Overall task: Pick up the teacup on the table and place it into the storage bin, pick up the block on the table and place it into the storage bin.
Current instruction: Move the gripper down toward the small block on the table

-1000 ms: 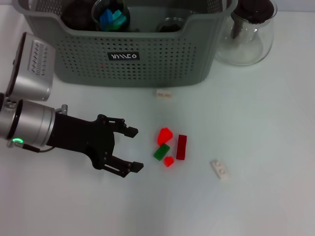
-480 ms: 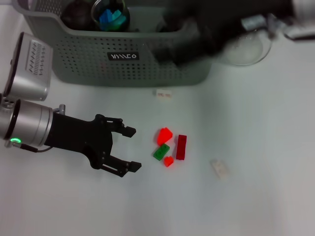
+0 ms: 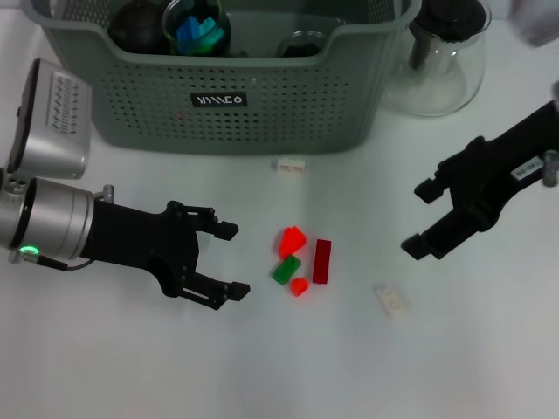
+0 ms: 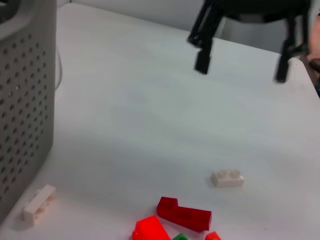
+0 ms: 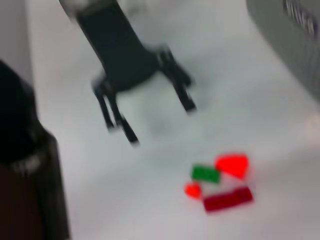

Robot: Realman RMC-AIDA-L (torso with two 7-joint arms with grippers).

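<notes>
Four small coloured blocks are lying together on the white table (image 3: 262, 367): a bright red block (image 3: 293, 239), a green block (image 3: 286, 270), a dark red bar (image 3: 321, 260) and a tiny red piece (image 3: 300, 285). The green block is sitting just under the bright red one, with the dark red bar just to their right and the tiny piece at the bar's lower end. Two white bricks are lying apart from this cluster, one white brick (image 3: 291, 164) close to the front wall of the storage bin (image 3: 227, 100), the other pale brick (image 3: 390, 299) off to the right of the cluster.

The storage bin is standing at the far side of the table, holding a cup with blue pieces (image 3: 197, 30), a dark round object (image 3: 135, 24) and a glass cup (image 3: 301, 44). A clear glass teapot (image 3: 445, 57) with a dark lid is standing just beside the bin's right end.

The left gripper (image 3: 229, 259) is hovering to the left of the blocks, fingers spread apart and gripping nothing. The right gripper (image 3: 422, 218) is hanging over the table right of the cluster, above the pale brick, its fingers likewise apart and empty.
</notes>
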